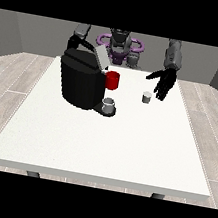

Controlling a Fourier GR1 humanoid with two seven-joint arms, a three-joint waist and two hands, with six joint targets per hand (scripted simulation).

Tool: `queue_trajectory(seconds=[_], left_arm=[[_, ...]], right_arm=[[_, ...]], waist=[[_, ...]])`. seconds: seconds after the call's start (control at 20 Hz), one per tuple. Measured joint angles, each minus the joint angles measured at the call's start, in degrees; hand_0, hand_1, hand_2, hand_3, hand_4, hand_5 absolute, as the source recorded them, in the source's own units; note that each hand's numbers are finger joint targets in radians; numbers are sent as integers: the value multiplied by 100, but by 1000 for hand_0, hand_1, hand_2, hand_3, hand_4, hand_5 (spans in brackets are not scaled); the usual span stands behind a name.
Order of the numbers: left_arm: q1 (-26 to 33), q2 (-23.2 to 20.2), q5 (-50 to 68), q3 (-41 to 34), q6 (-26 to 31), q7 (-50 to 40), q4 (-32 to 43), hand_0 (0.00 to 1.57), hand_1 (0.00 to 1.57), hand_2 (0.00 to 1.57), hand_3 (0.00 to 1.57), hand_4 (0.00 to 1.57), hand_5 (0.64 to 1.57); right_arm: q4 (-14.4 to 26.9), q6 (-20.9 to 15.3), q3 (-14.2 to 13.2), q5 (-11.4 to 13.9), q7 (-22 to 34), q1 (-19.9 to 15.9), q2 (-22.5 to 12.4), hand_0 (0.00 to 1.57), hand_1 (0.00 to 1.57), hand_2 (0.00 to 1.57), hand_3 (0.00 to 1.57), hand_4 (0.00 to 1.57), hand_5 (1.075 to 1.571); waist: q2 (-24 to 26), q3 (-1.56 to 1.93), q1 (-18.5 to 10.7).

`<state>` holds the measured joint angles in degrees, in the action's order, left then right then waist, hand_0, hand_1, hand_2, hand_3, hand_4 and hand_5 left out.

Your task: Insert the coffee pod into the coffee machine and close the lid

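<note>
1. One black coffee machine (81, 82), lid up.
2. One red pod holder.
3. One grey cup (109, 106) on its drip tray.
4. One coffee pod (146, 97), just beside the fingers (161, 92).
5. One white table (98, 150).

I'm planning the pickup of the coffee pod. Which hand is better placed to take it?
The robot's left hand, at the view's right: it hangs open just beside the coffee pod. The other hand is hidden behind the coffee machine, farther from the pod.
</note>
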<state>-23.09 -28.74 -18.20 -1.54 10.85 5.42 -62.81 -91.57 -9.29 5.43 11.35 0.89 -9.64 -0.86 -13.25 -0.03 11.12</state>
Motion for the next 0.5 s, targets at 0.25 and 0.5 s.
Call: queue_trajectory(seconds=[0.25,0.5], left_arm=[[-300,-18,-433,92,-114,221,614,0,0,423,0,0,1571],[-643,128,-846,160,-455,370,1007,940,940,950,692,81,1571]], right_arm=[[150,4,-84,43,131,-117,-44,0,0,0,0,0,1571],[453,54,-189,-129,142,-274,9,0,0,0,0,0,1571]], waist=[[-129,1,-33],[-159,2,-111]])
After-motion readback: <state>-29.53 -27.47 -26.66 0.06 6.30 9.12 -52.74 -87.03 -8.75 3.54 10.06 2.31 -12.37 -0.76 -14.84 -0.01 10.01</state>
